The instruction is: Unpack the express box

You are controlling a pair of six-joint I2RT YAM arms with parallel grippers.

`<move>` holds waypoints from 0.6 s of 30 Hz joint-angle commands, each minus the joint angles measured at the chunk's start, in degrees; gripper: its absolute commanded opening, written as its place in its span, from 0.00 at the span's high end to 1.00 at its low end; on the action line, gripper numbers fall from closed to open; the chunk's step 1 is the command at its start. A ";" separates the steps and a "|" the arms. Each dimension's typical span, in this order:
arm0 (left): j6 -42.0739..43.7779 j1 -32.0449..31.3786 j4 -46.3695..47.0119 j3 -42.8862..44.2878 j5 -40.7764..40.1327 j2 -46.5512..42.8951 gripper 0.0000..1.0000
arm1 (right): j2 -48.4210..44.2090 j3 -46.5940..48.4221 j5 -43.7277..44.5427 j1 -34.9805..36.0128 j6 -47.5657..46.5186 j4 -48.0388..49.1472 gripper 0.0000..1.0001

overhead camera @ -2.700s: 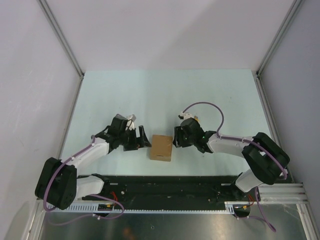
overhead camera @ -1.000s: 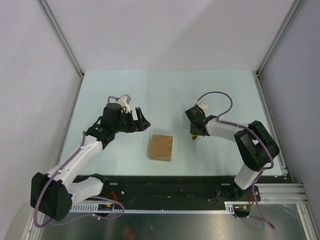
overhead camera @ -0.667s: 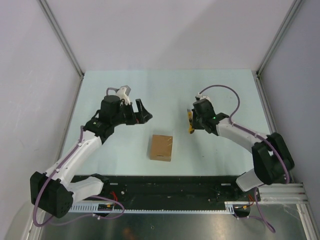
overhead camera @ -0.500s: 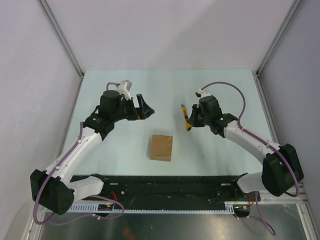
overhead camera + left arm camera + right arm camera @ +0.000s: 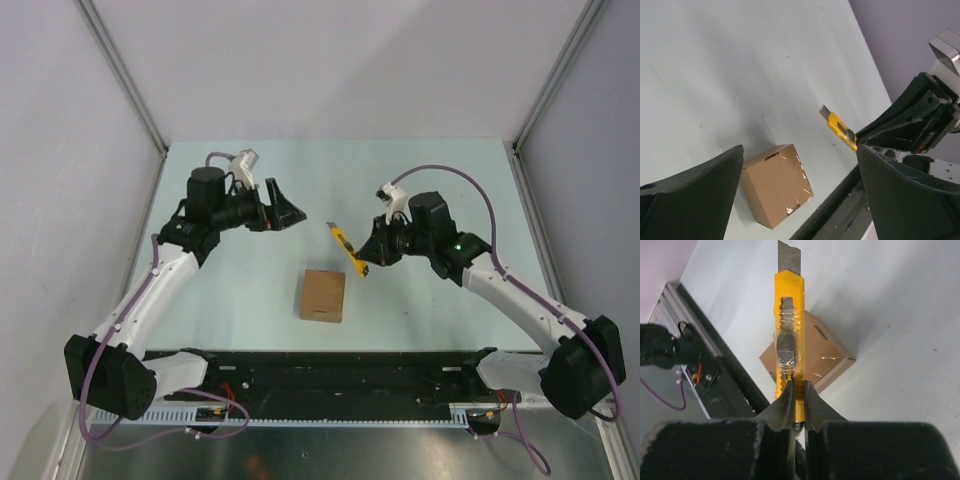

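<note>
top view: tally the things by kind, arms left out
cardboard box: 1
utility knife: 1
total: 2

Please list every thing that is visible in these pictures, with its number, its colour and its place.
express box: one, brown, closed, on the table near its front edge, between the two arms
utility knife: one, yellow, grey blade out, held above the table just beyond and right of the box
table: one, pale green
base rail: one, black, along the table's near edge
left arm: one, white and black, jaws wide open and empty, above the table left of the box
right arm: one, white and black, jaws shut on the knife's handle end
</note>
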 commanded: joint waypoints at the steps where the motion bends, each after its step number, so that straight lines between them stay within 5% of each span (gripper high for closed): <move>1: -2.55 2.86 -0.29 2.05 17.84 1.36 0.00 | -5.47 1.02 0.61 4.75 -8.69 -1.45 1.00; 10: -4.33 1.63 -0.11 -2.07 32.45 1.71 0.00 | -6.53 1.02 3.98 9.43 -14.25 -3.57 1.00; 18: -4.14 -0.30 -0.55 -6.13 32.29 4.52 0.01 | -6.01 2.87 4.86 12.06 -17.92 -4.88 1.00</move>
